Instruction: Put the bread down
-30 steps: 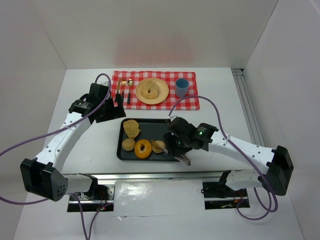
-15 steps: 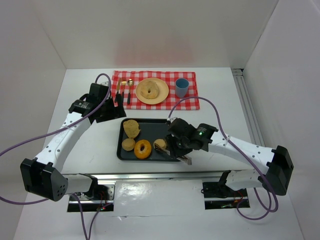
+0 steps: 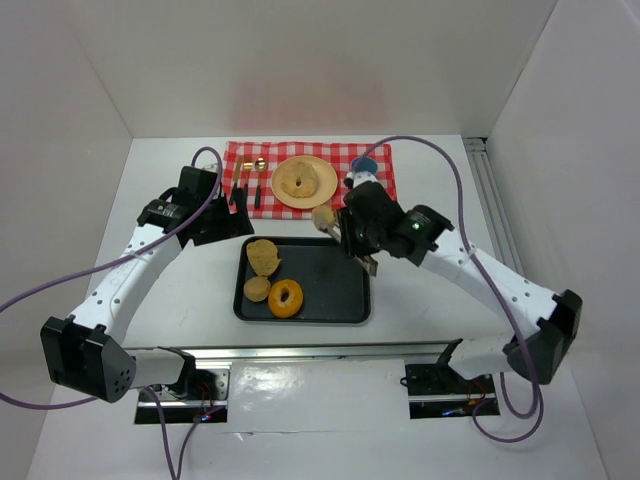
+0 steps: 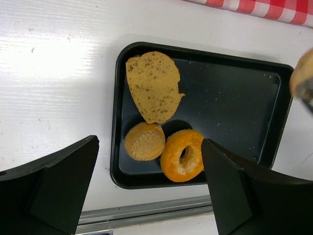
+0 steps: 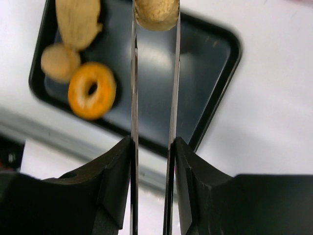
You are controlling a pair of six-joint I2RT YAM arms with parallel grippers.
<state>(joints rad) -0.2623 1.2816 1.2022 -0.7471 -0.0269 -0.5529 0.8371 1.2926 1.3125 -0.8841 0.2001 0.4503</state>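
We see the right arm (image 3: 480, 280) reaching forward along the right side of the tray (image 3: 345, 295), with its wrist turned in toward the tray. The right gripper (image 3: 330, 224) pinches a small bread roll (image 3: 323, 217) between its thin fingers, held in the air at the tray's far edge. The left arm (image 3: 130, 270) stretches up the tray's left side. The left gripper (image 3: 236, 197) hangs beyond the tray's far-left corner, fingers spread wide and holding nothing. A flat slice (image 3: 263, 256), a round bun (image 3: 257, 288) and a doughnut (image 3: 286, 298) lie in the tray's left half.

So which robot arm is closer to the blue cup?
Right. The right end effector, holding a bread roll, is just near-left of the blue cup, its wrist overlapping it. The left end effector is by the cutlery, on the plate's far side from the cup.
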